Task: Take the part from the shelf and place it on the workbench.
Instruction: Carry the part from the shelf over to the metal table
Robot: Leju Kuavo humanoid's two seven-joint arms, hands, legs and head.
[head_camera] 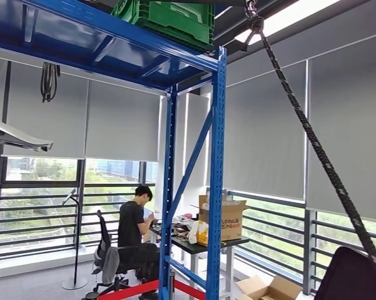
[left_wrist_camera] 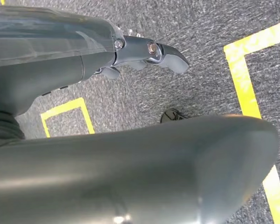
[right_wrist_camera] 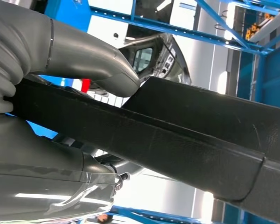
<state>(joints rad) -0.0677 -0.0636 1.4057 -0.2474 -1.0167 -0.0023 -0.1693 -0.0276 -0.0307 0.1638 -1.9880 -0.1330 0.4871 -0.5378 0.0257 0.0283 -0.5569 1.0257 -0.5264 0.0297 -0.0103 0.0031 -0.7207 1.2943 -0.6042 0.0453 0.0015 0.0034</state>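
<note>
R hand [right_wrist_camera: 66, 121] is clamped on the part [right_wrist_camera: 187, 135], a long black panel w/ a plain, matte surface: grey thumb pressed on one face, other fingers wrapped under the opposite face, panel running out away from the wrist. In the head view a dark corner of what looks like the same part [head_camera: 353, 275] pokes up at lower right, off the shelf, carried in the air; can't tell the rest of its shape. L hand [left_wrist_camera: 145, 51] hangs over grey carpet [left_wrist_camera: 201, 28] marked w/ yellow tape lines [left_wrist_camera: 245, 88]; fingers stretched out, apart, nothing in them. Blue steel rack [head_camera: 216, 175] stands centre in head view, w/ a green crate [head_camera: 176, 19] on its top level. A thick black braided rope [head_camera: 313, 144] runs diagonally from the ceiling down to lower right. Beyond the rack a person [head_camera: 131, 228] in black sits on an office chair [head_camera: 106, 256] at a dark worktop [head_camera: 214, 242] carrying a cardboard box [head_camera: 226, 219] & assorted clutter. Another open cardboard box [head_camera: 266, 289] sits on the floor nearby. Red strip [head_camera: 143, 289] at the rack's foot. Grey roller blinds [head_camera: 266, 131] half down over the windows.
</note>
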